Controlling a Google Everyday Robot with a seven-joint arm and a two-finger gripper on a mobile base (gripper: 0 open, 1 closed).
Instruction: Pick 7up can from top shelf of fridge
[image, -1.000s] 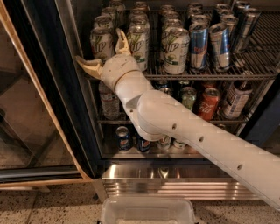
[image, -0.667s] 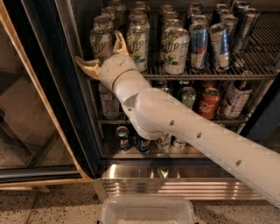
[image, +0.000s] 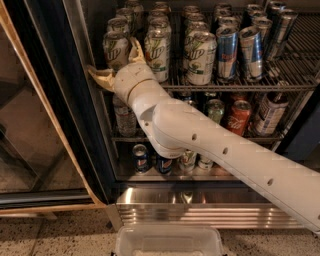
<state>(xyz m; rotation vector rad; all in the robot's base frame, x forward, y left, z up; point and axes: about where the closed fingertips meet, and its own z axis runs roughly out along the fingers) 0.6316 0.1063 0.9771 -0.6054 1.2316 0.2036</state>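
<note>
The fridge (image: 200, 210) stood open, and the white arm (image: 225, 155) reached up to the left end of the top shelf (image: 240, 86). There the gripper (image: 112, 56) was spread wide, its fingers on either side of the front-left 7up can (image: 116, 47), which stood upright at the shelf's front edge; contact was unclear.

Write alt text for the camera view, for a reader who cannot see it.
A white robot arm reaches into the open fridge, its gripper at the top shelf with jaws spread open on either side of the front left 7up can. Other cans fill that shelf and the shelves below.
</note>
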